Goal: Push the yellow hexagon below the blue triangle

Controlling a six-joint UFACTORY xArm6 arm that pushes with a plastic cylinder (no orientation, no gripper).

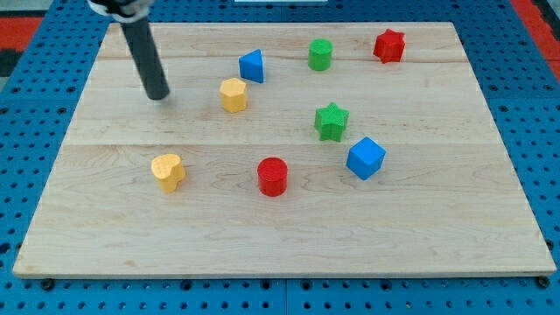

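The yellow hexagon (234, 94) lies on the wooden board (131, 219), just down and to the left of the blue triangle (252, 66), with a small gap between them. My tip (158, 94) rests on the board well to the left of the yellow hexagon, at about its height in the view, and is apart from every block. The dark rod rises from the tip toward the view's top left.
A green cylinder (320, 54) and a red star (389, 45) sit near the view's top right. A green star (332, 121) and a blue cube (365, 157) lie right of centre. A red cylinder (272, 176) and a yellow heart (167, 171) lie lower down.
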